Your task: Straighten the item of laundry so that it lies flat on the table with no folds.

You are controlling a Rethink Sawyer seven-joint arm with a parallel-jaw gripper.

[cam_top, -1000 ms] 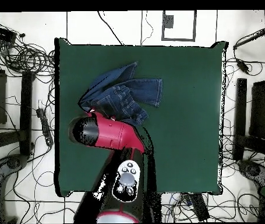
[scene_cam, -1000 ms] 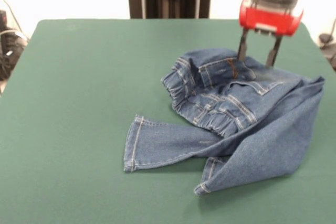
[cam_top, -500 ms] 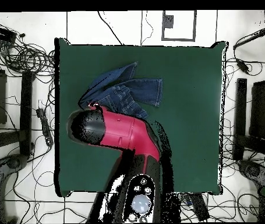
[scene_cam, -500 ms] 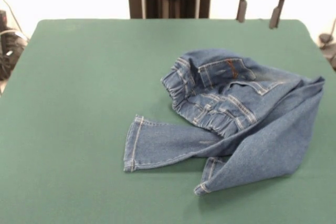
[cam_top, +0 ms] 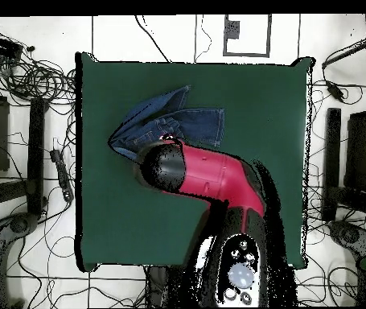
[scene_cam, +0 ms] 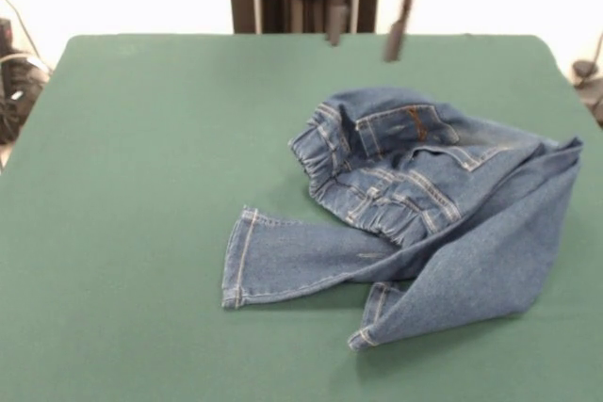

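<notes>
We see the small blue denim jeans [scene_cam: 429,214] crumpled on the dark green felt desk [scene_cam: 141,157], one leg folded over, so almost all flattening remains. The red end effector [scene_cam: 363,30] hangs above, released and empty

The jeans [scene_cam: 429,209] lie crumpled on the table [scene_cam: 141,185], right of centre, the claw [scene_cam: 363,30] above them.
</notes>
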